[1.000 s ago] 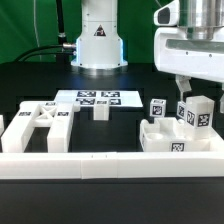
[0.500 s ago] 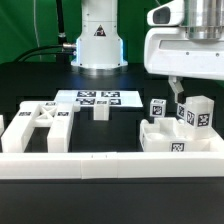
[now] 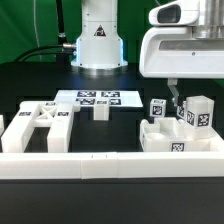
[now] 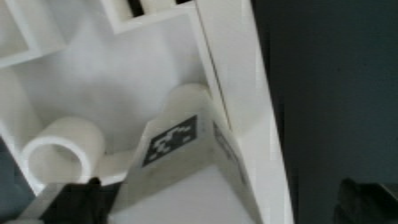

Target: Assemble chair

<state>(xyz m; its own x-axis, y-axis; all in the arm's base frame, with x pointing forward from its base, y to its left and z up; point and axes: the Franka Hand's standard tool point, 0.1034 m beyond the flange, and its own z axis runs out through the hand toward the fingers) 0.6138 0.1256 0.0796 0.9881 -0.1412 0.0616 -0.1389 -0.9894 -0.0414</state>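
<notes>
The chair is in loose white tagged pieces. A cross-braced side panel [image 3: 38, 122] lies at the exterior view's left, and a short post [image 3: 100, 110] stands mid-table. At the right, a low panel [image 3: 175, 140] carries a tagged block [image 3: 198, 113], and small tagged posts stand behind it. My gripper [image 3: 180, 100] hangs just above that group, one finger [image 3: 172, 95] showing. In the wrist view the gripper [image 4: 222, 205] is open. Its dark fingertips [image 4: 71, 200] stand wide on either side of an upright tagged white block [image 4: 231, 90], with a gap at the right. A round peg [image 4: 71, 145] lies beside it.
The marker board [image 3: 97, 97] lies flat at the back centre, in front of the robot base [image 3: 98, 40]. A long low white rail [image 3: 110, 163] runs across the front. Black table surrounds the pieces.
The gripper has opened a little wider and turned above the right-hand pieces. No piece has moved.
</notes>
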